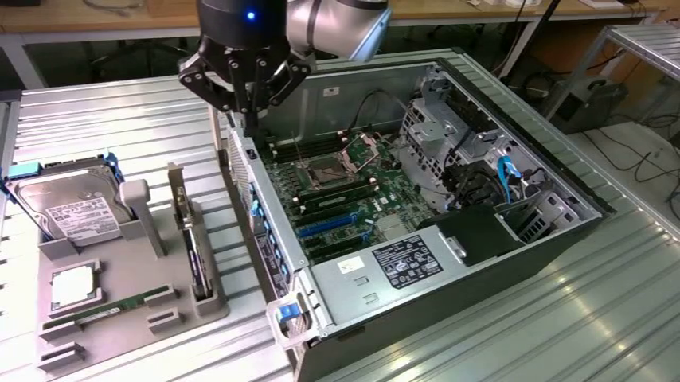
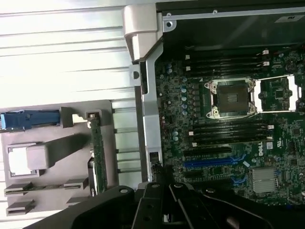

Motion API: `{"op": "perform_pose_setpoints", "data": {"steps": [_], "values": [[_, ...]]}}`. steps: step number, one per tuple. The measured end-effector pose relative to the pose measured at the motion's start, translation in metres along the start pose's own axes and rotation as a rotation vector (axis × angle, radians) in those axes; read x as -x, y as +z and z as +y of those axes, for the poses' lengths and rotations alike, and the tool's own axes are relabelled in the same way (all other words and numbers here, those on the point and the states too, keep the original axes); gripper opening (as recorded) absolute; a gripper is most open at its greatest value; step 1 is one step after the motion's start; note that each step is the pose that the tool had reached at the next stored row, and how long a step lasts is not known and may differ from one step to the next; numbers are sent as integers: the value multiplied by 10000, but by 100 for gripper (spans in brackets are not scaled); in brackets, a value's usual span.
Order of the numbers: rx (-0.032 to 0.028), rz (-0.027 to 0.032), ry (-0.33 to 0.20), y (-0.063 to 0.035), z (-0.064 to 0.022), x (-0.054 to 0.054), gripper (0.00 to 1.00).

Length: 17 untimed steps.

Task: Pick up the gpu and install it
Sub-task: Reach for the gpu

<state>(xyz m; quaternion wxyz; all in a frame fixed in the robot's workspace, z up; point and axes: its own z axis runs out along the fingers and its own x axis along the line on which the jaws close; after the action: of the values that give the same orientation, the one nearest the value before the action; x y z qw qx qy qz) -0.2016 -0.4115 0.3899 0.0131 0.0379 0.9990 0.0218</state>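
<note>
The gpu point(image 1: 194, 248) is a thin dark card standing on its edge in a slot of the grey holder point(image 1: 138, 270), at the exterior view's left of the open computer case. In the wrist view the gpu point(image 2: 98, 145) shows as a narrow strip in the same holder point(image 2: 57, 167). My gripper point(image 1: 247, 107) hangs above the case's rear wall, behind and above the card, with its black fingers shut and nothing between them. The gripper point(image 2: 164, 200) sits over the case edge, apart from the card.
The open case point(image 1: 531, 143) holds the motherboard point(image 1: 356, 199) with blue expansion slots point(image 1: 324, 225) and a CPU socket point(image 2: 232, 98). On the holder sit a silver hard drive point(image 1: 72, 211), a small silver chip point(image 1: 72, 285) and a green memory stick point(image 1: 107, 306). Ribbed metal table point(image 1: 107, 119).
</note>
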Motion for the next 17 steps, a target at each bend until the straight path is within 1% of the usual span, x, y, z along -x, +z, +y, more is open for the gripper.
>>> {"op": "perform_pose_setpoints", "data": {"steps": [1, 8, 13, 17], "values": [[-2, 1, 0, 6, -20, -57, 11], [-1, 2, 0, 42, -122, -317, 11], [-7, 18, 1, 83, -194, -448, 11], [-22, 43, 1, 128, -253, -545, 11]]}}
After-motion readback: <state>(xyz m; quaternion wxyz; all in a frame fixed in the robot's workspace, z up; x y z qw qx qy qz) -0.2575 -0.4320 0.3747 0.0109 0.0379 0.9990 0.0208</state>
